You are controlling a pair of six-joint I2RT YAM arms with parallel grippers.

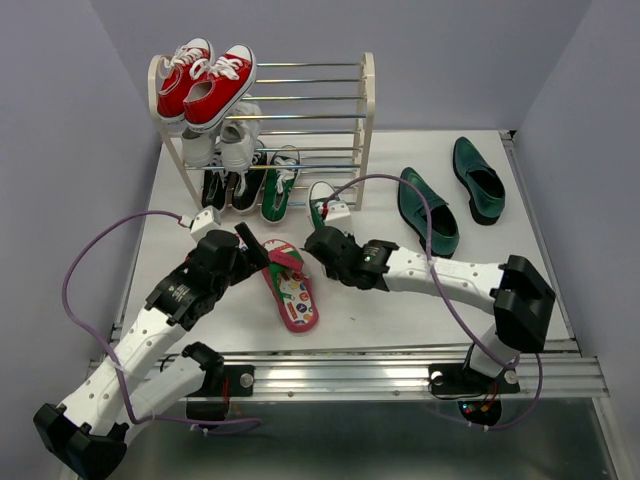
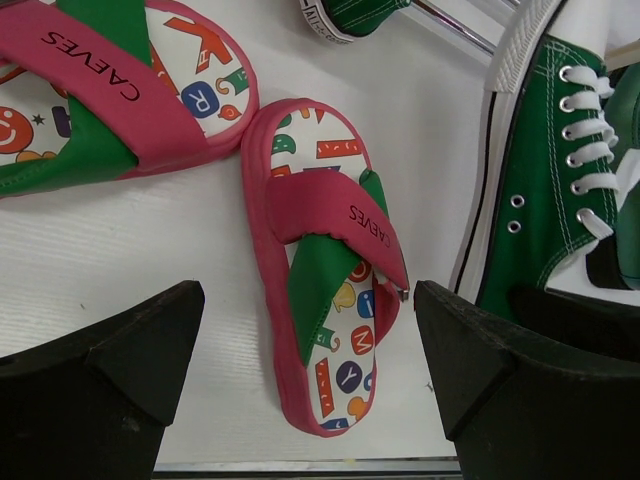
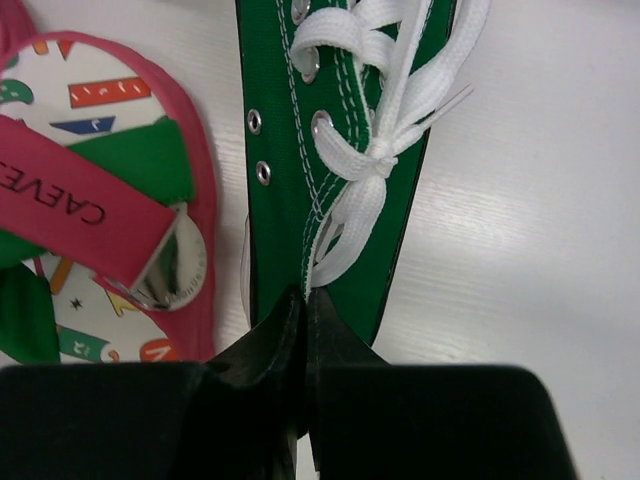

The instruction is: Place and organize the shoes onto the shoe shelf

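My left gripper [image 1: 256,247] is open and hovers over a pink-red flip-flop [image 2: 325,270], which lies between its fingers [image 2: 100,380] in the left wrist view. The second flip-flop [image 1: 297,296] lies beside it on the table and also shows in the left wrist view [image 2: 110,90]. My right gripper [image 1: 322,238] is shut on the collar edge of a green canvas sneaker [image 3: 340,120], which it holds up at the shoe shelf [image 1: 366,110]. The other green sneaker [image 1: 280,185] stands on the bottom tier. Two dark green loafers [image 1: 428,212] [image 1: 478,180] lie at the right.
Red sneakers [image 1: 205,82] sit on the shelf's top tier, white sneakers [image 1: 228,140] on the middle tier and black sneakers [image 1: 228,185] on the bottom tier left. The upper tiers' right half holds nothing. A metal rail [image 1: 400,372] runs along the near table edge.
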